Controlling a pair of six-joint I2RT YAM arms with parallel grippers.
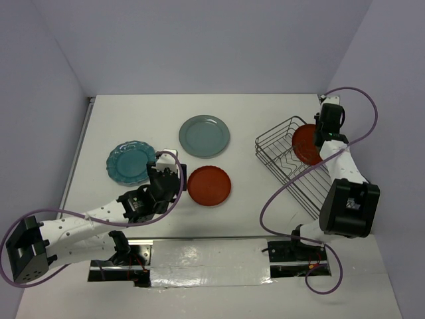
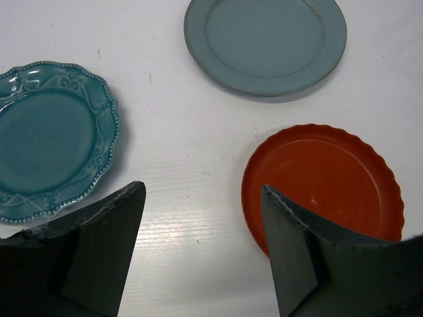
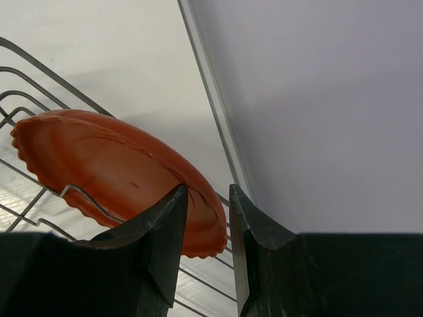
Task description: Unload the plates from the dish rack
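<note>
A pale grey-green plate [image 1: 204, 135] [image 2: 264, 43], a dark teal scalloped plate [image 1: 131, 162] [image 2: 49, 139] and a red-orange plate [image 1: 209, 185] [image 2: 330, 178] lie flat on the white table. Another red-orange plate [image 1: 305, 144] [image 3: 106, 158] leans in the dark wire dish rack [image 1: 285, 166] [image 3: 39, 72]. My right gripper [image 1: 317, 136] [image 3: 209, 191] is at this plate's far rim. Its jaws straddle the rim, narrowly open, with a small gap at the outer finger. My left gripper [image 1: 166, 159] [image 2: 201, 191] is open and empty over bare table between the teal and red plates.
The rack stands at the right, close to the right wall [image 3: 317, 99] and the table's edge strip [image 3: 211, 105]. The right arm's cable [image 1: 362, 133] loops over the rack. The three unloaded plates fill the table's left and centre.
</note>
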